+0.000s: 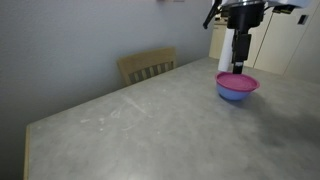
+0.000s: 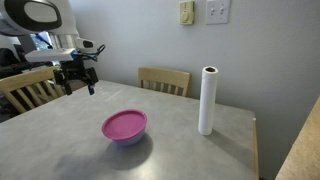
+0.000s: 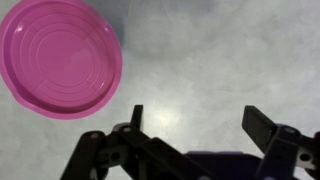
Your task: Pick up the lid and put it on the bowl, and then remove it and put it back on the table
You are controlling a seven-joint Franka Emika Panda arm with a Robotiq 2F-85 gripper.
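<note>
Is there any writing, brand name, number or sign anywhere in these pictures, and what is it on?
None can be read.
The lid, the bowl, the paper towel roll and the table show no print.
The wall switch plate and the small box beside it are too blurred to tell.

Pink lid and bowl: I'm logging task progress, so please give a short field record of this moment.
lid: flat round magenta-pink plastic disc, resting on the bowl
bowl: small round periwinkle-blue plastic bowl, on the grey stone-look table
gripper: black gripper, open and empty, above the table, apart from the lid
other: white paper roll standing upright; wooden chair at the far edge
</note>
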